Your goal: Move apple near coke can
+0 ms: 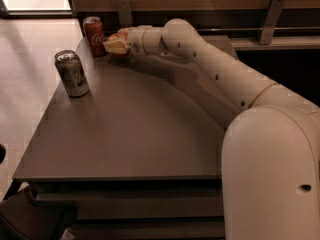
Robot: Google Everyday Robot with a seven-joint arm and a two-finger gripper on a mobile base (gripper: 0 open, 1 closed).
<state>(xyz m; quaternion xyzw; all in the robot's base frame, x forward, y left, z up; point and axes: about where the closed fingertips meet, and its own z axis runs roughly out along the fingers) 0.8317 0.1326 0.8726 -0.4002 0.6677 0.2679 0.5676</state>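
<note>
The red coke can [94, 35] stands upright at the far left corner of the grey table [135, 134]. My gripper [115, 45] reaches across the back of the table and sits just right of the coke can, low over the surface. It is shut on the apple [121, 35], which shows only as a reddish patch between and behind the pale fingers [113, 46]. The apple is close beside the coke can. I cannot tell whether it rests on the table.
A silver-grey can [72, 74] with dark markings stands upright near the table's left edge, in front of the coke can. A wooden wall with metal brackets [274, 14] runs behind the table. Pale floor lies to the left.
</note>
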